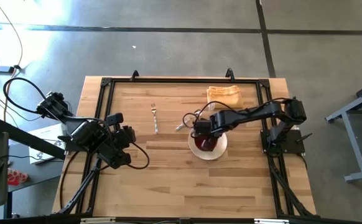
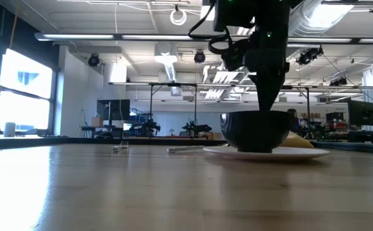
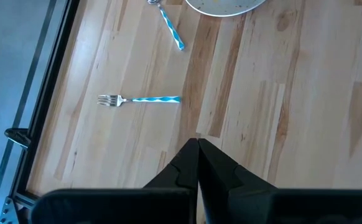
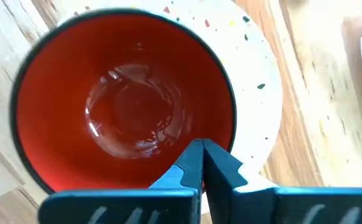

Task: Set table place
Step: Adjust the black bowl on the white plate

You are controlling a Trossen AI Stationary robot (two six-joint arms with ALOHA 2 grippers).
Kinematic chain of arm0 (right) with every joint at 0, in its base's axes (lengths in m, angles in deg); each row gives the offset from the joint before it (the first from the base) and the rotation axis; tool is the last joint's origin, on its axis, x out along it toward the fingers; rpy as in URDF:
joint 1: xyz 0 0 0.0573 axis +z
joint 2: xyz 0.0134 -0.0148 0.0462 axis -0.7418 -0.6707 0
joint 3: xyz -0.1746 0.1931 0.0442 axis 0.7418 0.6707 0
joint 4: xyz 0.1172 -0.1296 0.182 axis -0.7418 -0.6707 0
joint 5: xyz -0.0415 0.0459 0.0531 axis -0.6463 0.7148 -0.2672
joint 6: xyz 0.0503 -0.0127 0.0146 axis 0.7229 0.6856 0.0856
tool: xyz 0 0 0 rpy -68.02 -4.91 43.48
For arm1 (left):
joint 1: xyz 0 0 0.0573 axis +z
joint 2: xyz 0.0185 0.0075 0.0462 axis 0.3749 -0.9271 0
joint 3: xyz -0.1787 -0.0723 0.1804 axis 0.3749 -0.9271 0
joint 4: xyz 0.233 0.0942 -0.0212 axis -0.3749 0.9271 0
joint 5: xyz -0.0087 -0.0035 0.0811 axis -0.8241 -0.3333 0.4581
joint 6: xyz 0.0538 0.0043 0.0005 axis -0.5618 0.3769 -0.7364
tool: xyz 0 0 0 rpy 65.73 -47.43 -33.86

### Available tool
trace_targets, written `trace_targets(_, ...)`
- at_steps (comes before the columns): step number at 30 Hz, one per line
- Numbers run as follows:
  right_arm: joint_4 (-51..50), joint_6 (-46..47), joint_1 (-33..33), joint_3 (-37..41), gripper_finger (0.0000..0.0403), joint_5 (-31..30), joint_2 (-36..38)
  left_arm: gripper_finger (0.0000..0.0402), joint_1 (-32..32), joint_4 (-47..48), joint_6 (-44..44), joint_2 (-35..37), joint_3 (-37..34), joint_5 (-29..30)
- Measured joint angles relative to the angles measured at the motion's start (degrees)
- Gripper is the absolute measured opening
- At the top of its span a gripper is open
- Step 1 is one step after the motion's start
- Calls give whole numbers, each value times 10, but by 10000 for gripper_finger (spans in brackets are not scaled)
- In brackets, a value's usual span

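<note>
1. High view: the red bowl [image 1: 204, 144] sits on the speckled plate [image 1: 219, 150] at mid-tabletop [image 1: 187, 186], and the right hand [image 1: 199, 130] hangs directly over the bowl with its fingers pressed together, pinching nothing.
2. Right wrist view confirms it: the bowl [image 4: 128, 112] is empty and nested on the plate [image 4: 255, 81], right under the fingertips.
3. The fork [image 1: 154, 117] lies apart from the plate, toward the left arm's side, its long axis running from the far edge toward the near edge, tines at the far end.
4. The spoon [image 1: 182, 124] lies tilted, just beside the plate's far-left rim.
5. The left hand [image 1: 122, 134], also pressed together and empty, waits near the left rail; I judge it the nearer arm to the fork, which lies ahead of its fingertips [image 3: 196, 162] in its wrist view, crosswise.
</note>
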State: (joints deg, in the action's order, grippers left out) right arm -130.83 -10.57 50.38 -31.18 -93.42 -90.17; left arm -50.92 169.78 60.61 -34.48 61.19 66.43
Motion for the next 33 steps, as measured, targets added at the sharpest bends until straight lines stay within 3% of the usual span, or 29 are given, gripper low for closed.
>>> trace_targets(13, 6, 15, 10, 38, 0, 27, 0, 0, 0, 0, -2, 0, 0, -4)
trace_targets(33, 18, -5, -18, 40, 0, -9, 0, 0, 0, 0, -2, 0, 0, -4)
